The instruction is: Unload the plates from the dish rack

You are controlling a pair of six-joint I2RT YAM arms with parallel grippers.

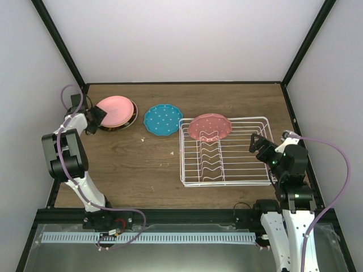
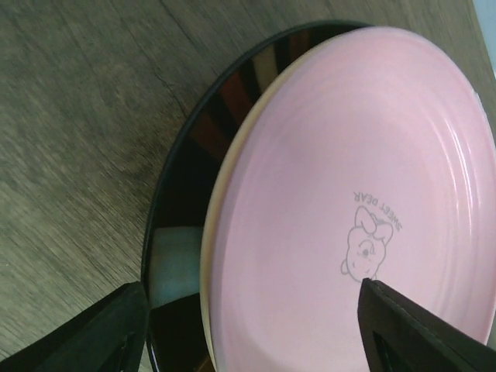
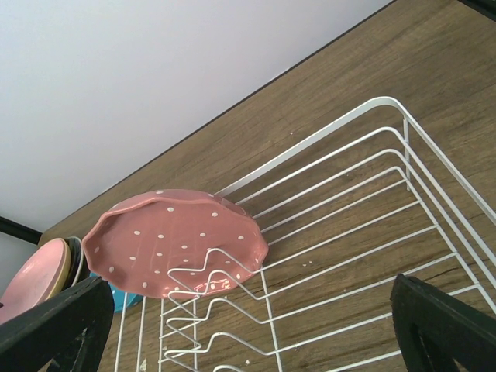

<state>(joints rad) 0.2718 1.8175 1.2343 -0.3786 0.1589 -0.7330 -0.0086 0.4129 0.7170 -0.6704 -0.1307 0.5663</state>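
Jaws, left: left gripper (image 1: 95,118) is spread wide at the stack. Its fingers (image 2: 101,329) sit either side of the plain pink plate (image 1: 115,109) and clamp nothing that I can see.
Jaws, right: right gripper (image 1: 256,144) is open and empty too, at the rack's three o'clock end.
Dish rack: the white wire dish rack (image 1: 249,170) is at four o'clock on the table (image 1: 136,170). One plate is in it, the dotted pink plate (image 1: 210,126), propped at a slant on the dividers at the rack's eleven o'clock corner.
Stack: at ten o'clock, the plain pink plate lies on the dark-rimmed plate (image 1: 133,115). Whether anything lies beneath, I can't tell.
Teal plate: teal plate (image 1: 163,119) lies flat at twelve o'clock, just beside the rack.
Handling: glazed crockery, I'd say: stiff, slick, fairly heavy, and it chips if knocked on wire.
Hold: I'd pinch across the raised wavy rim nearest the right arm, then lift clear of the dividers.
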